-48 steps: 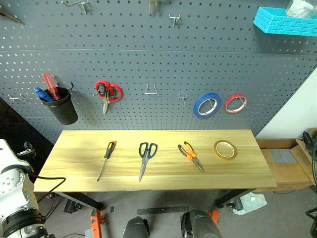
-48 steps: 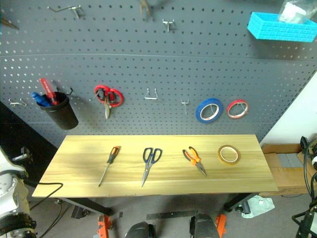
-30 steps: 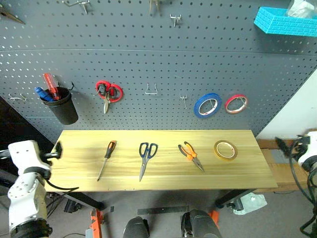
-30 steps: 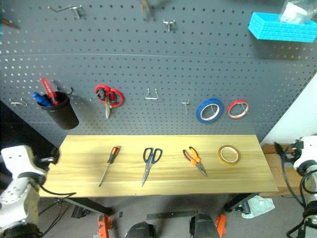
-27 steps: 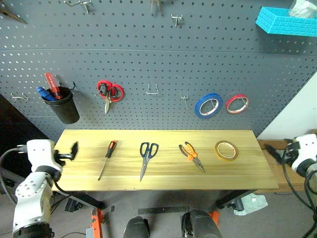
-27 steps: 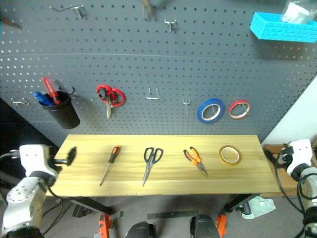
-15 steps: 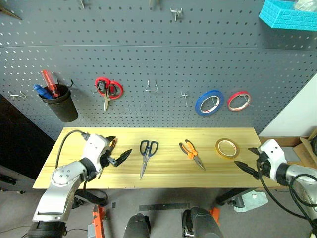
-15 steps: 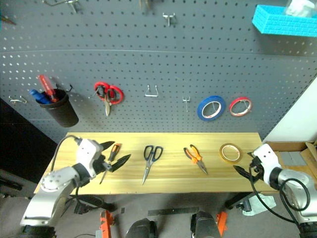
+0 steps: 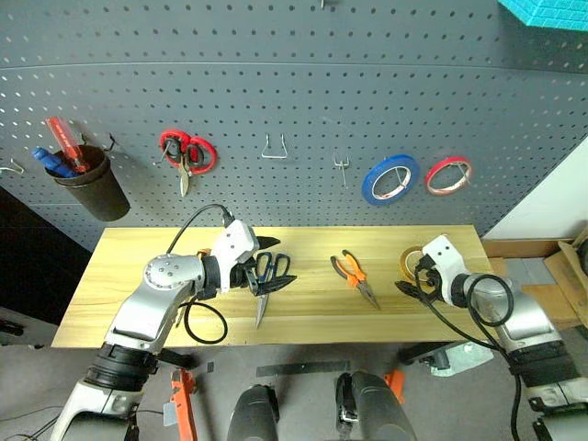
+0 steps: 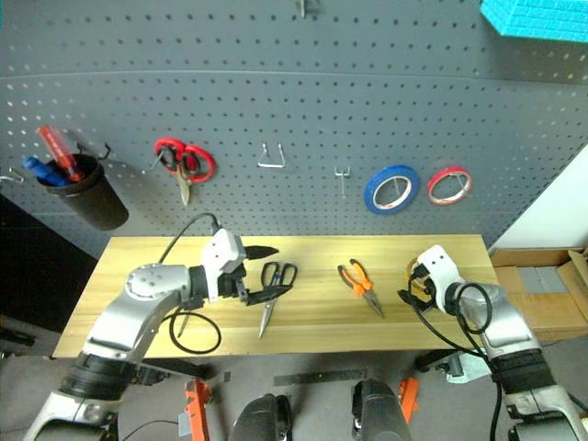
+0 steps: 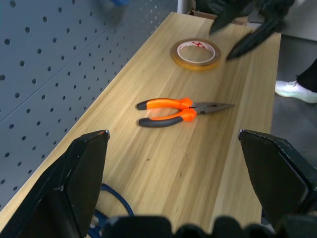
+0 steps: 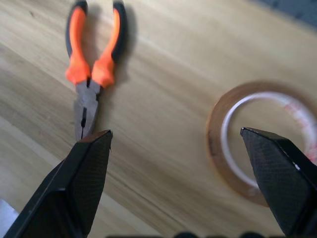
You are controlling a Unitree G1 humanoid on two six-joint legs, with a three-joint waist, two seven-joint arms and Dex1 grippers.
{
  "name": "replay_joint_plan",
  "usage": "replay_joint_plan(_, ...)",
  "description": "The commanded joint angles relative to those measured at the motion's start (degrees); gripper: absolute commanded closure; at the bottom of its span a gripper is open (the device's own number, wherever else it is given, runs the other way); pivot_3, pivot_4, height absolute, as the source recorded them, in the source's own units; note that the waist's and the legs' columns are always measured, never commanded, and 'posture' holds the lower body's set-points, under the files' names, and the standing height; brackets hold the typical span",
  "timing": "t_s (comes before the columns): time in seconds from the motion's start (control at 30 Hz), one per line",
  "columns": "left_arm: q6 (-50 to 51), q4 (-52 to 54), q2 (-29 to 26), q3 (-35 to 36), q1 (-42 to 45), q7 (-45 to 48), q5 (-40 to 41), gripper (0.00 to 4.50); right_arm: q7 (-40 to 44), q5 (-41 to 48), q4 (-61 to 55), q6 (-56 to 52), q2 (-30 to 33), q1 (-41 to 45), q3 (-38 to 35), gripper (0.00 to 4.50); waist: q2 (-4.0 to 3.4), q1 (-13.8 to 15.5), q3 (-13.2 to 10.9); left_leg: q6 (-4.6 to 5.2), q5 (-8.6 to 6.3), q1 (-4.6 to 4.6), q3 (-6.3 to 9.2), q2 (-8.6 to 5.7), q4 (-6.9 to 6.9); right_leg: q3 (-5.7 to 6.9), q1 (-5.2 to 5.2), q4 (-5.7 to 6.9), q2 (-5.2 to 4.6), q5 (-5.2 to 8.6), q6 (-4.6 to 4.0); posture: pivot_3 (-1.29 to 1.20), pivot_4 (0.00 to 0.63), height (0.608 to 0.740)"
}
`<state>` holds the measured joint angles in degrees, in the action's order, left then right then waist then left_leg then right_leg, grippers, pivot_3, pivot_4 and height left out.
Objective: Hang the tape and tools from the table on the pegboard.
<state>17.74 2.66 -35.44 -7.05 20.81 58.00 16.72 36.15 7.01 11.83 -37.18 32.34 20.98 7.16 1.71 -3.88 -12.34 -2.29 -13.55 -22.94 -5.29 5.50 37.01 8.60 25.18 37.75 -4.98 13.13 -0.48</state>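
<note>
Both arms swung inward over the bench. Left gripper (image 9: 269,264) spread above one blue-handled scissors (image 9: 265,285), mid-bench; screwdriver hidden. One pliers (image 9: 354,278) right of centre. One tape (image 11: 196,53) near the right end, right gripper (image 10: 411,283) spread beside it. Pegboard (image 9: 294,101): two rolls, one red scissors.

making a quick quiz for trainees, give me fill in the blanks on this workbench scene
1. The pliers lie on the table between the blue-handled scissors and the ____.
2. On the pegboard, the blue roll hangs beside a ____ roll.
3. Both grippers' fingers are ____.

Missing words: tape; red; open
</note>
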Motion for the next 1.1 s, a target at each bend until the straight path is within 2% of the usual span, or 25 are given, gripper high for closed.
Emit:
replay_joint_plan(0.03,-0.8,0.9,0.3,-1.2,2.1,3.7,1.3,0.03,-2.0,-2.5,7.5,3.4,-1.1,4.0,-0.1,0.0,-0.01,-0.1,-0.2,0.0,0.0,0.01,-0.03,-0.01,0.0,-0.02,0.0,0.0,-0.02,0.0,0.01,-0.2,0.251,0.74)
replay_joint_plan(0.27,-0.6,1.9,-0.1,-4.0,2.8,7.7,0.3,0.03,-2.5,-6.3,22.1,9.6,-3.1,10.2,1.5,0.0,-0.01,-0.9,-1.1,0.0,0.01,0.03,-0.09,0.0,-0.01,-0.06,0.03,0.05,-0.01,0.0,0.02,-0.19,0.27,0.74)
replay_joint_plan(0.5,-3.2,0.6,1.7,-5.4,2.8,6.7,-2.3,0.03,-0.8,-9.4,36.5,15.8,-5.0,16.9,2.7,0.0,0.07,-1.1,-2.3,0.0,0.02,0.1,-0.18,0.02,0.01,-0.15,0.07,0.17,-0.01,0.0,0.02,-0.17,0.289,0.74)
replay_joint_plan(0.6,-3.9,0.8,2.2,-5.1,2.7,6.4,-2.6,0.0,0.0,-11.0,41.5,18.0,-5.4,19.2,3.5,0.61,0.11,-1.1,-2.5,0.0,0.03,0.11,-0.19,0.03,0.0,-0.15,0.06,0.17,-0.01,0.0,0.02,-0.17,0.296,0.74)
replay_joint_plan(0.8,-2.9,1.9,0.3,-3.4,1.3,6.1,-2.1,0.0,3.4,-14.7,44.7,20.7,-5.1,20.3,6.6,2.67,0.12,-1.0,-2.7,-0.01,0.03,0.14,-0.22,0.04,0.0,-0.17,0.03,0.16,-0.02,0.0,0.02,-0.17,0.314,0.74)
replay_joint_plan(0.97,-2.1,3.5,-2.1,-0.6,-1.4,5.9,-0.7,0.0,5.7,-15.5,42.3,20.0,-4.8,17.9,7.3,4.13,0.08,-1.0,-3.2,-0.01,0.03,0.2,-0.22,0.08,-0.01,-0.17,0.01,0.17,-0.03,0.0,0.02,-0.17,0.33,0.74)
replay_joint_plan(1.1,-0.1,5.8,-3.2,2.5,-3.5,4.9,1.4,0.0,6.3,-14.8,35.1,18.4,-3.3,14.8,5.8,4.18,0.2,-0.8,-3.9,-0.01,0.03,0.2,-0.22,0.1,-0.02,-0.18,0.01,0.16,-0.03,0.0,0.02,-0.16,0.346,0.74)
